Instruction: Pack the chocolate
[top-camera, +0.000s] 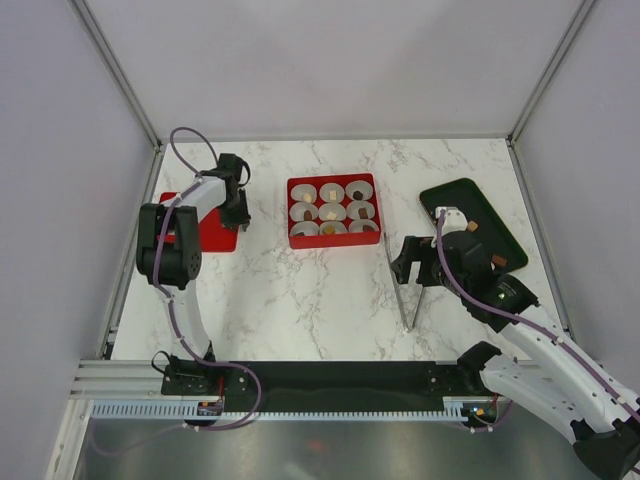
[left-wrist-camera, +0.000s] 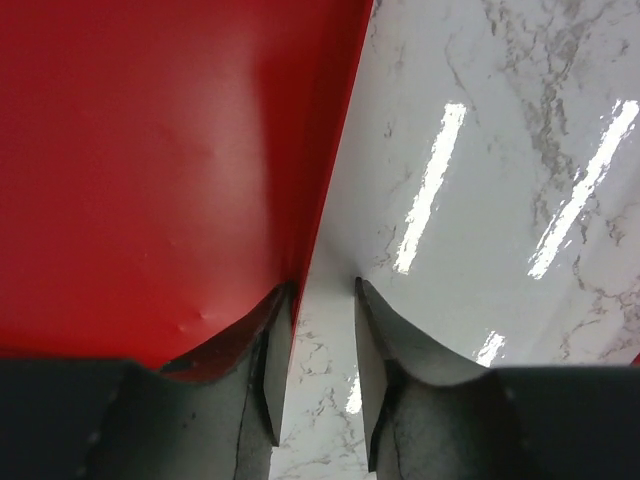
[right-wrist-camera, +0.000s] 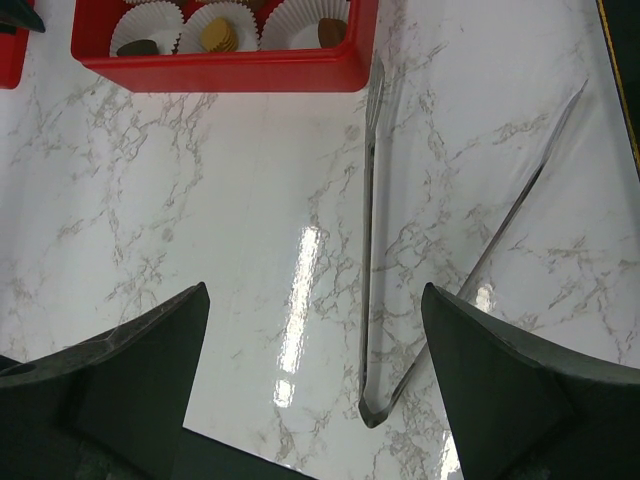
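Chocolate (top-camera: 331, 212): in the red box (top-camera: 330, 243), table middle; a few on dark tray (top-camera: 470, 195), 3 o'clock.
Left gripper (left-wrist-camera: 325, 285): half shut at red lid (left-wrist-camera: 150, 150); cannot tell if holding.
Right gripper (right-wrist-camera: 315, 290): wide apart, empty.
Left to do: probably lid on.

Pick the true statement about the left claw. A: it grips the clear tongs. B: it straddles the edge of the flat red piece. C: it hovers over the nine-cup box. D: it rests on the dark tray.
B: the left wrist view shows the left claw with one finger over the flat red piece, the other over the marble table.
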